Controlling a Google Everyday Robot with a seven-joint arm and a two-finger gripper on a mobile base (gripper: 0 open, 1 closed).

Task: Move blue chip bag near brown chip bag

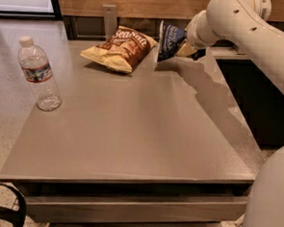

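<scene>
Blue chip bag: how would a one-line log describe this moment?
tool: over table far side, releasing blue chip bag | bag: on end, beside brown chip bag

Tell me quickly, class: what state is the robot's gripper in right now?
Gripper: opening, letting go of the blue chip bag, which stands upright beside the brown chip bag.

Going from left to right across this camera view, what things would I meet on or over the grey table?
clear plastic water bottle → puffy brown-and-yellow chip bag → dark navy-blue chip bag, standing upright → the robot's gripper, far back on the right, letting go of that blue bag.
</scene>
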